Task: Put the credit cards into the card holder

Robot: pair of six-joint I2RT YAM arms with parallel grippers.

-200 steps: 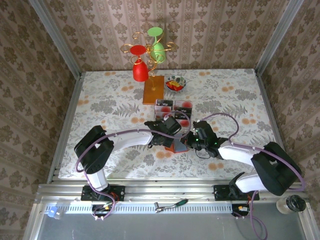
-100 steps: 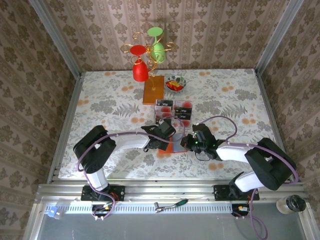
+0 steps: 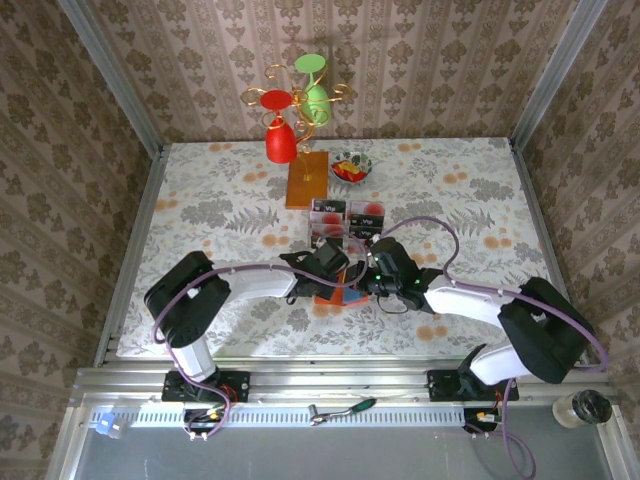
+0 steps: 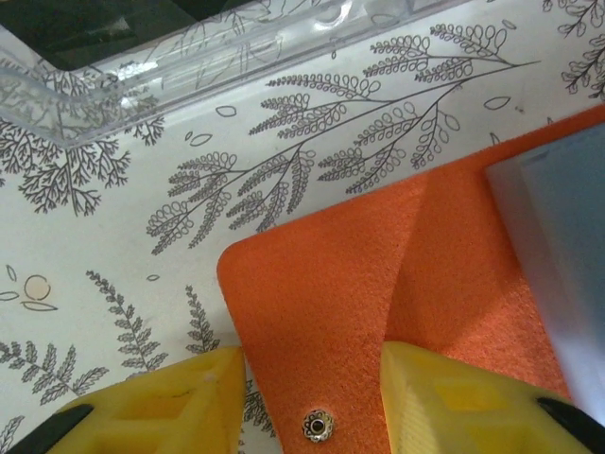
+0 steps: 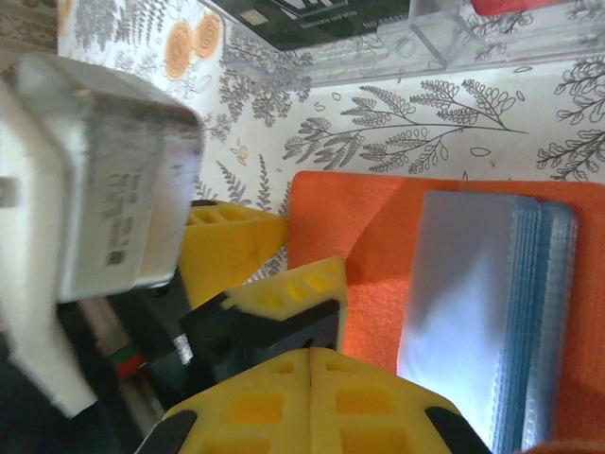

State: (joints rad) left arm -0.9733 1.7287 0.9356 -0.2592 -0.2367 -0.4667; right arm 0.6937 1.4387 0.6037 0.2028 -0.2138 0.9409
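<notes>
The orange card holder (image 3: 330, 296) lies open on the table between my two grippers. My left gripper (image 3: 338, 268) is open. In the left wrist view its jaws (image 4: 312, 407) straddle the holder's flap (image 4: 321, 322), which carries a metal snap. A sliver of table shows beside the left finger, and the right finger rests over the fold. My right gripper (image 3: 372, 275) is nearly shut, just above the holder (image 5: 378, 236) and next to its stack of clear sleeves (image 5: 482, 312). The credit cards (image 3: 345, 215), black and red, sit in a clear tray (image 5: 425, 43) just beyond.
A wooden stand (image 3: 305, 180) with a red and a green cup (image 3: 295, 110) stands at the back, with a small bowl (image 3: 350, 165) beside it. The left gripper's fingers (image 5: 241, 241) are close in front of the right wrist camera. Metal rails border the table.
My right gripper has moved left and slightly away, closing in on the left gripper over the holder. The visible orange of the holder now sits further left.
</notes>
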